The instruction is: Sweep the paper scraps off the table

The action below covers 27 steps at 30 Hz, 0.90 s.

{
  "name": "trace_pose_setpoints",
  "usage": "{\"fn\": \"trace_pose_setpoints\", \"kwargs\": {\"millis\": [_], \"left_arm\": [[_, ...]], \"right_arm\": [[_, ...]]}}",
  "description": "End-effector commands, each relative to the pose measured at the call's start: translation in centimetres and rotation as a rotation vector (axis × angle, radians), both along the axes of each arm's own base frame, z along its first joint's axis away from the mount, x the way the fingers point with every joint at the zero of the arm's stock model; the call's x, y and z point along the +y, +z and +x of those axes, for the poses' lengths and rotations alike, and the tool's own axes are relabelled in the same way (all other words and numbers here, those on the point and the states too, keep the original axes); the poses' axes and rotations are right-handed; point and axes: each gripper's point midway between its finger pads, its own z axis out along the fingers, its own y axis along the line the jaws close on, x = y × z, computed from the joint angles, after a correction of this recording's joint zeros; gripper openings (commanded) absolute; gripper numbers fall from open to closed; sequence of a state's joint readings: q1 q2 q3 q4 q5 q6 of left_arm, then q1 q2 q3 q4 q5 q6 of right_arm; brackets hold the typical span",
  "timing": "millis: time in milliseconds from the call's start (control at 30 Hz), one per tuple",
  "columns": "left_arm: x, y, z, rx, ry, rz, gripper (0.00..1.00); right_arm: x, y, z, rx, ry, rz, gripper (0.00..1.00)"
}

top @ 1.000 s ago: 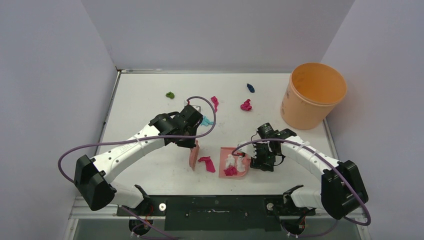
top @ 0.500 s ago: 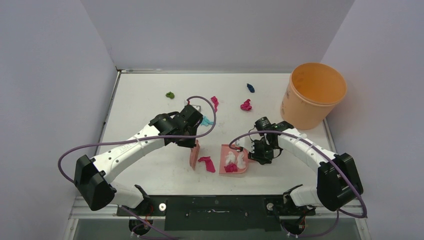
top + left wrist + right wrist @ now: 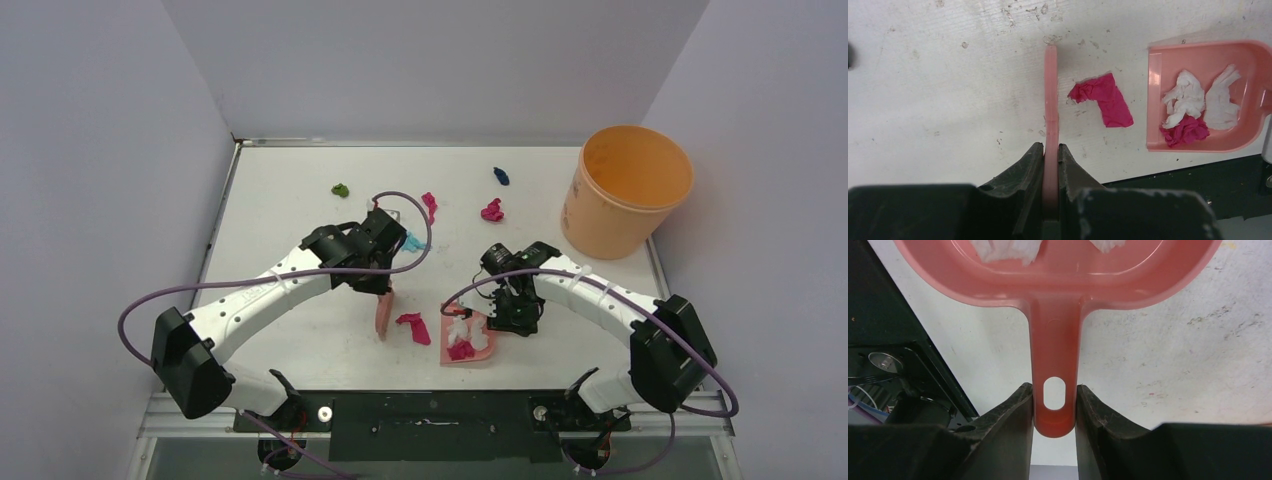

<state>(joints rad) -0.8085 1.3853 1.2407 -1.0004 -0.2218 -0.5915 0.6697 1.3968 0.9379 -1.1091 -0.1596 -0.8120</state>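
My left gripper [image 3: 1050,146] is shut on the pink hand brush [image 3: 1050,100], which stands edge-on on the table [image 3: 300,200]. Just right of the brush [image 3: 385,312] lies a magenta paper scrap [image 3: 1103,97]. Beyond it sits the pink dustpan [image 3: 1154,100], holding white wads [image 3: 1193,97] and a magenta wad [image 3: 1185,131]. My right gripper [image 3: 1054,386] is shut on the dustpan's handle [image 3: 1055,355]. More scraps lie farther back: green [image 3: 341,190], cyan [image 3: 413,242], two magenta [image 3: 429,204] [image 3: 491,211], dark blue [image 3: 501,176].
An orange bucket [image 3: 625,190] stands at the table's far right. The dustpan [image 3: 467,338] sits close to the table's near edge, by the black base strip [image 3: 430,410]. Grey walls close in the table on the left, back and right.
My right gripper has closed on the dustpan's handle and shifted left, turning the dustpan slightly toward the near edge. The left arm and brush have not moved.
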Motion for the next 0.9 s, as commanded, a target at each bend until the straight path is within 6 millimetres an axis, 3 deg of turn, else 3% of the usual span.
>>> {"fn": "trace_pose_setpoints", "kwargs": {"millis": [0, 267, 467, 633, 867], "left_arm": [[-1.1, -0.2, 0.8, -0.012, 0.016, -0.043, 0.0], [-6.0, -1.6, 0.2, 0.031, -0.031, -0.145, 0.0], [-10.0, -0.1, -0.3, 0.025, -0.075, -0.224, 0.0], [-10.8, 1.8, 0.0, -0.006, -0.075, -0.24, 0.0], [-10.4, 3.4, 0.7, -0.062, -0.056, -0.234, 0.0]], "right_arm": [[0.4, 0.5, 1.0, -0.035, -0.04, -0.023, 0.09], [2.0, 0.2, 1.1, -0.027, -0.046, -0.007, 0.08], [2.6, 0.0, 0.9, -0.012, -0.063, 0.016, 0.08], [2.4, -0.9, 0.4, -0.003, -0.073, 0.025, 0.08], [2.1, -1.8, -0.5, -0.003, -0.095, 0.049, 0.08]]}}
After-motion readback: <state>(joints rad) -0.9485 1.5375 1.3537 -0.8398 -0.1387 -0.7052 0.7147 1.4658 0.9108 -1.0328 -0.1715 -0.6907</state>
